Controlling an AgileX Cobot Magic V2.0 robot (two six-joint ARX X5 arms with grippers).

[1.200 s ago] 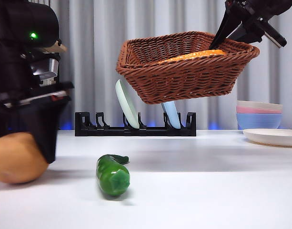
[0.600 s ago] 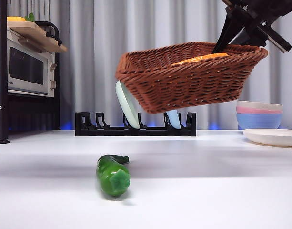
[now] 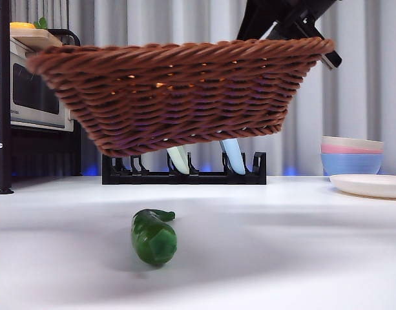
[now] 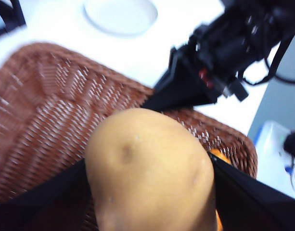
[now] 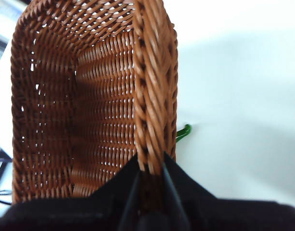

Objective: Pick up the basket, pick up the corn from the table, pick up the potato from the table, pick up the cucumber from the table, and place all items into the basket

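My right gripper (image 5: 149,179) is shut on the braided rim of the brown wicker basket (image 5: 94,96) and holds it in the air. In the front view the basket (image 3: 178,97) hangs wide and near above the table, with that gripper (image 3: 283,26) at its upper right rim. My left gripper (image 4: 147,185) is shut on the tan potato (image 4: 147,163) and holds it over the basket's inside (image 4: 46,115). The corn (image 4: 218,157) shows only as an orange sliver beside the potato. The green cucumber (image 3: 154,236) lies on the white table (image 3: 281,258) under the basket; its stem tip (image 5: 184,132) peeks past the rim.
A black dish rack (image 3: 183,169) with plates stands behind. Stacked bowls (image 3: 351,155) and a white plate (image 3: 372,185) sit at the right. A microwave on a shelf (image 3: 33,90) is at the left. The right arm (image 4: 224,53) shows beyond the basket.
The left gripper lifted the potato off the table's left and left the front view. The basket swung left and nearer, and now looks larger and more level.
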